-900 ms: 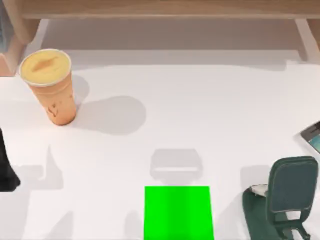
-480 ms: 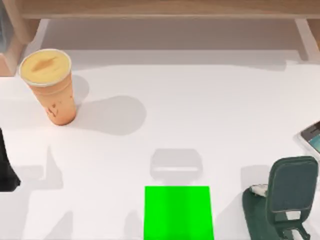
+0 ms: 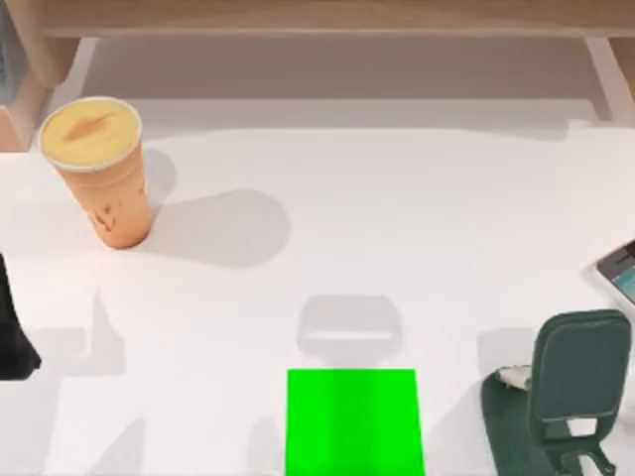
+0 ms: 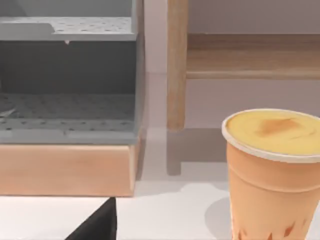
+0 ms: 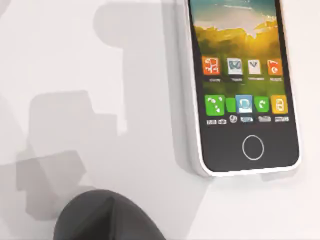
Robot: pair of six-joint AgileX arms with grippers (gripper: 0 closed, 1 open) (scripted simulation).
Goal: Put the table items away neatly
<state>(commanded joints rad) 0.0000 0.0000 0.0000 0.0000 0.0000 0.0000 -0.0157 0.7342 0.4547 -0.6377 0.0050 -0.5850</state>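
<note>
The orange cup (image 3: 96,174) with its yellow lid stands upright at the table's (image 3: 417,218) far left; in the left wrist view the cup (image 4: 272,175) is close ahead of one black finger (image 4: 97,226). My left arm (image 3: 12,337) is a dark shape at the left edge, nearer than the cup and apart from it. The smartphone (image 5: 240,85) lies flat, screen up, in the right wrist view, with a dark grey finger (image 5: 105,217) short of its near corner. A corner of the smartphone (image 3: 621,270) shows at the table's right edge.
A bright green square pad (image 3: 354,421) lies at the front centre. A dark green stand (image 3: 573,392) stands at the front right, just nearer than the phone. A grey shelf unit on a wooden base (image 4: 67,115) stands behind the cup, with a wooden ledge (image 3: 327,20) along the back.
</note>
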